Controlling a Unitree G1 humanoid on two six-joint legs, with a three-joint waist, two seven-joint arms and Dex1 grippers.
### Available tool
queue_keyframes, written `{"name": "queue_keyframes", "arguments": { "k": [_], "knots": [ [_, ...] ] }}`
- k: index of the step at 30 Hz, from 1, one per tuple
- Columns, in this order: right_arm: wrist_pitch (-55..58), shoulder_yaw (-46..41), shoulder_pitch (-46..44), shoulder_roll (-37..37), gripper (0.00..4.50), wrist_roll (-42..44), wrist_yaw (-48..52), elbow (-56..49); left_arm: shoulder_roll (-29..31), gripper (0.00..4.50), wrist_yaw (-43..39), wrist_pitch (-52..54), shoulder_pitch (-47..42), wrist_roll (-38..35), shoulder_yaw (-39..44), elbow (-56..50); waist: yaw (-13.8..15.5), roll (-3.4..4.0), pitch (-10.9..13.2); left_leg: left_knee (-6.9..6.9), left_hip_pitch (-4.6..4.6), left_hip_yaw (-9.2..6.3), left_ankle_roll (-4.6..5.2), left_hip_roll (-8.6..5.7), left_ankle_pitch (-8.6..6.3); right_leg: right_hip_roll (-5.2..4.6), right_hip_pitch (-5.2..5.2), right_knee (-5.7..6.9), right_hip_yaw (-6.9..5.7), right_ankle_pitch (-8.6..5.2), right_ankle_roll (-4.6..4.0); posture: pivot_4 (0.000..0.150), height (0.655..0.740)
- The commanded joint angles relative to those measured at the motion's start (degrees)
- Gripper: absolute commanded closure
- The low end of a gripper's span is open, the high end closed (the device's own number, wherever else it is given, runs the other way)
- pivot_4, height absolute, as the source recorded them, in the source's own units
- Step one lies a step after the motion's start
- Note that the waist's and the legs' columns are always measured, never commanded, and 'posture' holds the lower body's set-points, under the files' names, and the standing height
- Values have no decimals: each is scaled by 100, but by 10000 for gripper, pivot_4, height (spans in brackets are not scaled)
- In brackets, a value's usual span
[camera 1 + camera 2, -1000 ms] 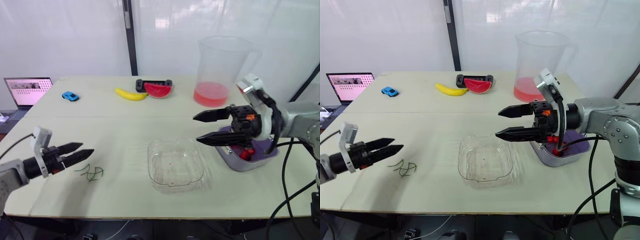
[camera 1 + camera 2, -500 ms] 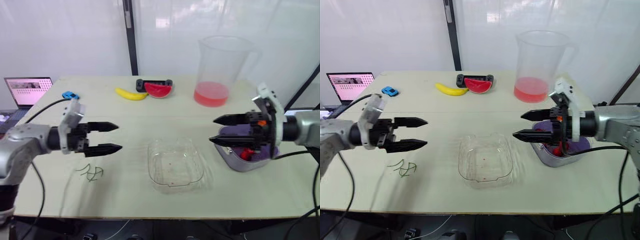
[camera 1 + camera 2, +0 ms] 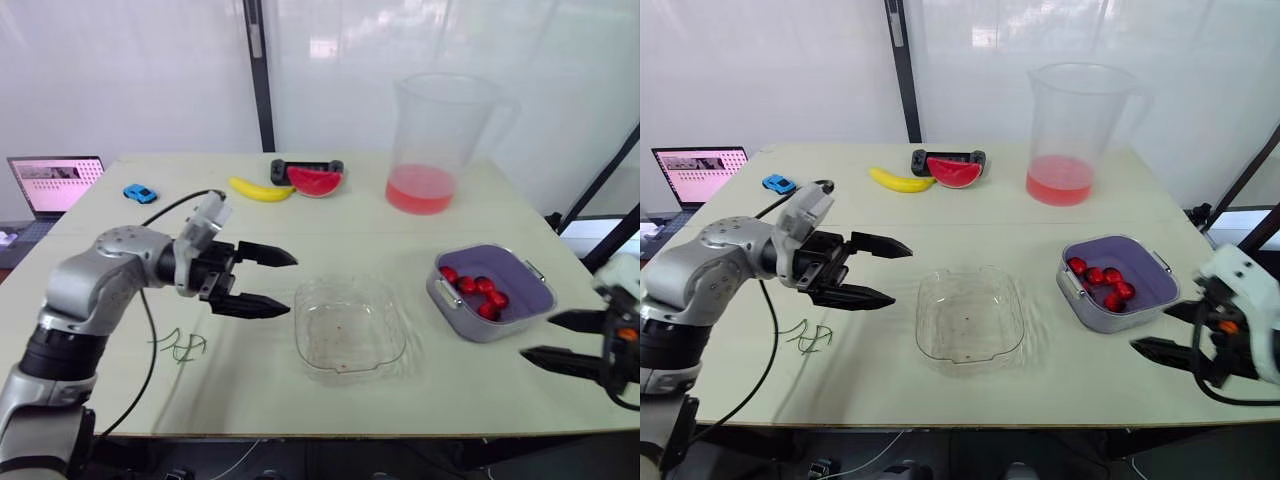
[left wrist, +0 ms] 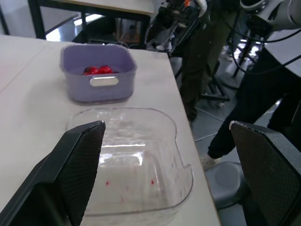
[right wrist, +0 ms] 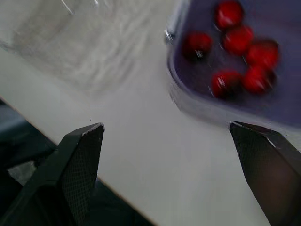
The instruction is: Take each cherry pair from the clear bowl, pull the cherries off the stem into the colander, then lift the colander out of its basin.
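**Desk, contents as you see them:**

1. Clear bowl: centre of the desk, towards the near edge, upright. There are a few red flecks on its floor.
2. Colander: purple, seated in its grey basin, to the right of the clear bowl and apart from it.
3. Cherries: several, red, loose in the colander and gathered on its left side.
4. Stems: thin and green, lying on the desk left of the clear bowl and well apart from it.
5. Left jaws: spread wide and empty, held above the desk just beside the clear bowl's left rim. They point at the bowl without touching it.
6. Right jaws: spread and empty, held above the desk's right side. They are near the basin but clear of it.
7. Pitcher: clear, with pink liquid in the bottom, at the far right of the desk.
8. Banana and watermelon slice: at the far centre, side by side.
9. Toy car: blue, at the far left.
10. Laptop: open, beyond the desk's left edge.
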Motion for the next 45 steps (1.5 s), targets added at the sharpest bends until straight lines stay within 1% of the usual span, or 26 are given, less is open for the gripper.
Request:
{"name": "queue_keyframes", "arguments": {
  "k": [1, 4, 8, 10, 12, 15, 16, 18, 19, 20, 22, 24, 25, 27, 30, 33, 42, 45],
  "knots": [
    [-19, -726, 476, 107, 0, -341, 300, -319, -13, 422, -103, -100, -100, 20, 79, -45, 0, -2, 0, -1, 1, -2, 0, 1, 0, 2, 2, -1, -1, 0, 0, 1500, 7400],
    [-58, -768, 440, 103, 0, -329, 281, -375, -32, 422, -95, -120, -50, 40, 117, -61, -7, -2, 0, 1, 6, -2, 0, 3, 0, 2, 8, -3, 4, 0, 0, 1500, 7400],
    [12, -333, -119, -112, 0, -169, -11, -415, -23, 422, -9, -167, 55, 27, 242, -77, -10, -2, 0, -1, 17, -5, 0, 7, 0, 1, 18, -4, 5, 0, 0, 1500, 7400],
    [-76, 112, -622, -215, 0, -187, -399, -410, -51, 422, 101, -393, 153, 148, 323, -70, -8, -2, 1, -2, 18, -6, 0, 7, 0, 0, 18, -4, 4, 0, 0, 1500, 7400],
    [-15, 859, -1487, -335, 0, 7, -927, -304, -84, 422, 331, -570, 287, 292, 430, -47, -18, -2, 0, -3, 21, -9, 0, 10, 0, -1, 19, -5, 5, 0, 0, 1500, 7400],
    [458, 1823, -2657, -428, 0, 370, -1448, -184, -112, 422, 574, -674, 433, 422, 510, -33, -21, 0, 0, -7, 23, -11, -1, 14, 0, -6, 17, -6, 7, 0, 0, 1500, 7400],
    [644, 2360, -3291, -285, 0, 384, -1788, -71, -117, 422, 652, -707, 514, 460, 541, -51, -14, -1, 0, -9, 22, -12, -1, 14, 0, -6, 15, -6, 7, 0, 0, 1500, 7400],
    [1560, 3233, -4753, 389, 0, 300, -2440, 418, -130, 422, 789, -743, 651, 504, 603, -106, -35, -3, 1, -10, 22, -12, -1, 17, 1, -8, 15, -12, 8, 0, -1, 1500, 7400],
    [1849, 3580, -5256, 638, 0, 289, -2645, 652, -134, 422, 848, -751, 709, 514, 634, -137, -44, -4, 1, -7, 19, -11, -2, 13, 1, -9, 15, -14, 8, 0, -1, 1500, 7400],
    [2001, 3863, -5541, 797, 0, 255, -2797, 806, -131, 422, 900, -748, 757, 521, 659, -170, -40, -3, 0, -6, 20, -10, -3, 14, 1, -10, 15, -13, 10, 0, -1, 1500, 7400],
    [2031, 4258, -5778, 872, 0, 306, -3026, 1005, -119, 422, 966, -756, 817, 530, 685, -214, 6, -3, 1, -13, 13, -15, -4, 15, 2, -10, 3, -11, 8, 0, -1, 1500, 7400],
    [2031, 4609, -5881, 954, 0, 274, -3251, 1134, -107, 422, 1034, -754, 872, 520, 714, -259, 37, -3, 0, -11, -17, -21, -4, 13, 2, -10, -19, -10, -4, 0, -1, 1500, 7400],
    [2031, 4828, -5936, 1103, 0, 213, -3443, 1263, -94, 422, 1076, -759, 920, 524, 739, -288, 18, -3, 0, -5, -43, -22, -5, 11, 3, -12, -38, -10, -5, 0, -1, 1500, 7400],
    [2031, 5205, -5943, 1247, 0, 86, -3738, 1413, -73, 422, 1142, -766, 1020, 530, 784, -359, -15, -4, 0, 5, -53, -21, -11, 9, 6, -16, -47, -9, 1, 1, 0, 1500, 7400],
    [2031, 5392, -5922, 1299, 8323, 2, -3997, 1530, -58, 0, 1223, -738, 1118, 498, 821, -477, -15, -2, 0, 8, -52, -17, -5, 6, 3, -17, -49, -3, 4, 2, 3, 1500, 7400],
    [2031, 5489, -5942, 1338, 22586, 58, -4085, 1554, -40, 0, 1281, -710, 1184, 473, 841, -567, -18, -2, 0, 7, -50, -18, -5, 7, 3, -13, -51, 5, 2, 2, 3, 1500, 7400],
    [2031, 5563, -6033, 1612, 22586, 1, -4302, 1693, -9, 0, 1380, -687, 1206, 480, 803, -667, -21, -2, 0, 8, -49, -16, -5, 3, 3, -11, -51, 7, 2, 2, 3, 1500, 7400],
    [2031, 5529, -6016, 1668, 30491, 27, -4400, 1722, -5, 0, 1395, -676, 1183, 485, 790, -677, -23, -2, 0, 8, -49, -16, -5, 3, 3, -11, -51, 8, 2, 2, 3, 1500, 7400]
  ]
}}
